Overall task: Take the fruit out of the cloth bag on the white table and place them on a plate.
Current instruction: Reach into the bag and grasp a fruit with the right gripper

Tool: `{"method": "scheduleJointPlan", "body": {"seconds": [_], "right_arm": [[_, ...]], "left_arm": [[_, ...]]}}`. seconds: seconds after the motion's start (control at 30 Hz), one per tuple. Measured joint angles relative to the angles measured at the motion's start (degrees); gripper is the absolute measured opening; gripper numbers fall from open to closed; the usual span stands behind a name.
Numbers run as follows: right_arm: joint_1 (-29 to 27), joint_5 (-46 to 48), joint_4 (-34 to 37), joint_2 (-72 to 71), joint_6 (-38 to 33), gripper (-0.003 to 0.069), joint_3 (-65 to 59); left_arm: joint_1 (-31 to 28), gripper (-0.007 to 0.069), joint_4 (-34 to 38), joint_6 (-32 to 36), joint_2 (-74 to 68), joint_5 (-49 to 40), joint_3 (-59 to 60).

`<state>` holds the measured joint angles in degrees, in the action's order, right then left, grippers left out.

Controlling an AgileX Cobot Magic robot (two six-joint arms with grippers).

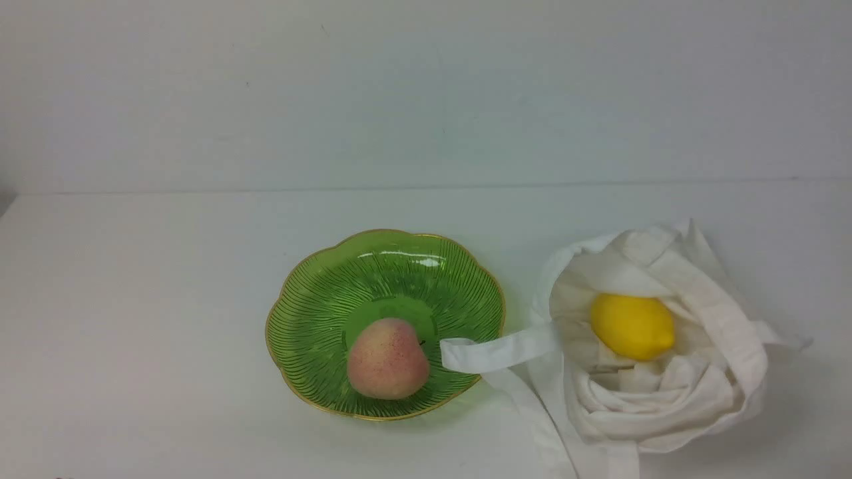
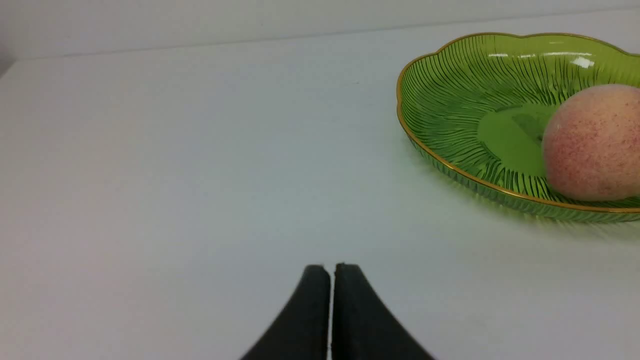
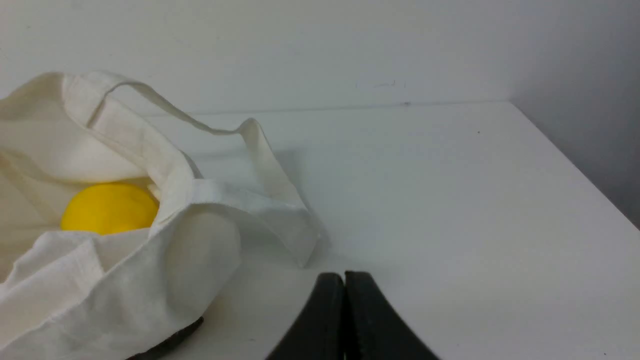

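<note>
A yellow lemon point(image 1: 632, 326) lies inside the open off-white cloth bag point(image 1: 665, 399) on the right of the white table point(image 1: 133, 299); it also shows in the right wrist view point(image 3: 109, 207), with the bag point(image 3: 100, 285) around it. The green plate point(image 1: 319, 313) with a gold rim sits mid-table and holds a pinkish speckled peach point(image 1: 387, 359). One bag strap point(image 1: 496, 351) rests over the plate's right rim. Neither gripper shows in the front view. My left gripper point(image 2: 332, 267) is shut and empty, over bare table short of the plate point(image 2: 450, 100). My right gripper point(image 3: 344, 275) is shut and empty, beside the bag.
The peach point(image 2: 592, 142) is cut off by the right edge of the left wrist view. A white wall stands behind the table. The table's right edge point(image 3: 575, 165) runs well away from the bag. A second strap point(image 1: 539, 426) trails toward the front edge.
</note>
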<state>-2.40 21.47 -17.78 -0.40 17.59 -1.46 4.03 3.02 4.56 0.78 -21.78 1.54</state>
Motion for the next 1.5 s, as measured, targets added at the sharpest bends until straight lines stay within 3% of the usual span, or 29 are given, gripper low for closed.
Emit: {"method": "scheduleJointPlan", "body": {"seconds": [0.77,0.87,1.1,1.5], "right_arm": [[0.0,-0.2,-0.3,0.0,0.4,-0.0014,0.0],[0.0,-3.2,1.5,0.0,2.5,-0.0014,-0.2],[0.0,-22.8,12.1,0.0,13.8,-0.0014,-0.2],[0.0,-37.5,13.8,0.0,18.7,-0.0014,0.5]], "left_arm": [[0.0,-0.0008,0.0,0.0,0.0,0.0,0.0],[0.0,-0.0008,0.0,0.0,0.0,0.0,0.0],[0.0,-0.0008,0.0,0.0,0.0,0.0,0.0],[0.0,-0.0008,0.0,0.0,0.0,0.0,0.0]]}}
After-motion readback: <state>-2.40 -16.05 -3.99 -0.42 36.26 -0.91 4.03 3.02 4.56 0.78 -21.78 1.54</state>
